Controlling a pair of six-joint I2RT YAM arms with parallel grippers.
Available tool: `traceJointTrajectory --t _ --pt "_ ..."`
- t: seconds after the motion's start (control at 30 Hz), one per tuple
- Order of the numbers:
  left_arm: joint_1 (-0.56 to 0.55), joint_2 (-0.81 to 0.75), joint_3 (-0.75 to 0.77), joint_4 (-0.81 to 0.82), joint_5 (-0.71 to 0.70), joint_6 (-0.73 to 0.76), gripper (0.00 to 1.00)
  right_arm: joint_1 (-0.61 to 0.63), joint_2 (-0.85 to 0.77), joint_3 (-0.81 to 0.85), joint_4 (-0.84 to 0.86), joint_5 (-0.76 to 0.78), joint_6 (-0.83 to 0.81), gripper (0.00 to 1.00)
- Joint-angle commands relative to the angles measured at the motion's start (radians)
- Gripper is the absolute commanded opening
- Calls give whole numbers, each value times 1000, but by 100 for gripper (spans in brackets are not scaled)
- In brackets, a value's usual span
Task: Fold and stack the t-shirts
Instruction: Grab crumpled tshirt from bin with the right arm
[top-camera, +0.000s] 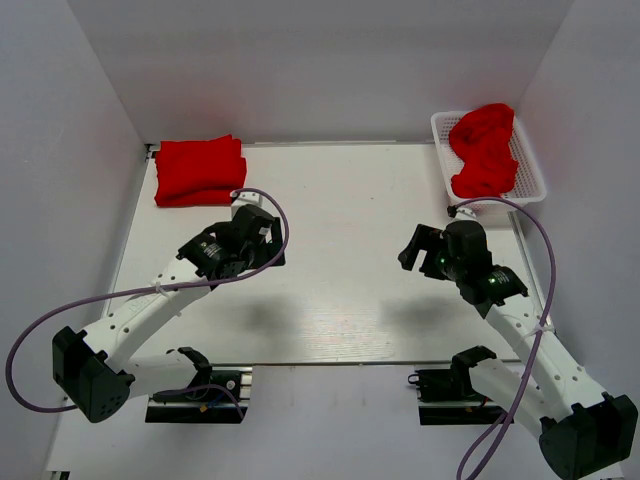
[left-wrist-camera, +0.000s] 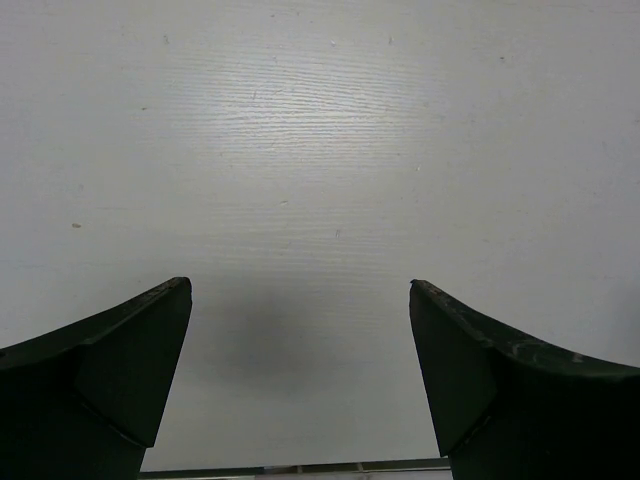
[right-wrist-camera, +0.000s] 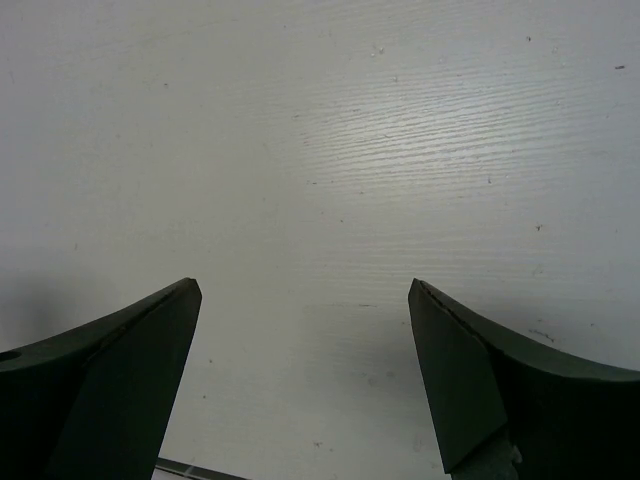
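A folded stack of red t-shirts (top-camera: 199, 171) lies at the table's far left corner. Another red t-shirt (top-camera: 484, 150) sits crumpled in the white mesh basket (top-camera: 533, 172) at the far right. My left gripper (top-camera: 262, 238) hangs over the table just in front of the folded stack, apart from it. In the left wrist view it (left-wrist-camera: 300, 287) is open, with only bare white tabletop between its dark fingers (left-wrist-camera: 130, 350). My right gripper (top-camera: 418, 248) hovers in front of the basket, to its left; in the right wrist view it (right-wrist-camera: 304, 286) is open and holds nothing.
The white table (top-camera: 350, 270) is boxed in by white walls at the back and both sides. The basket overhangs the far right corner. Purple cables loop off both arms. The arm bases stand at the near edge.
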Motion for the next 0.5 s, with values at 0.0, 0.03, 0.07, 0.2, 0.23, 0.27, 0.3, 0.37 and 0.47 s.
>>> traceJointTrajectory --t 0.0,0.03,0.07,0.2,0.23,0.27,0.3,0.37,0.47 --pt "-4 -32 49 -16 -28 3 100 -1 -16 14 30 21 -3 90" --pt "-4 -32 49 -16 -28 3 100 -4 -16 12 31 18 -9 90" --pt "-4 -32 49 -16 -28 3 100 -1 -14 17 33 18 -11 90" --pt "-4 -32 49 -7 -28 12 100 -1 -3 11 53 4 -6 90" --pt "-4 -32 49 -7 -28 12 100 -2 13 11 53 3 -5 90" --pt "-4 -32 40 -7 -28 12 100 -1 12 9 62 3 -8 90" --pt "-4 -21 40 -7 -28 12 100 -1 23 8 64 1 -8 90" --pt "-4 -9 40 -7 -28 12 100 -4 61 29 67 26 -14 90" --pt "18 16 49 8 4 30 100 -4 139 110 65 73 -20 90"
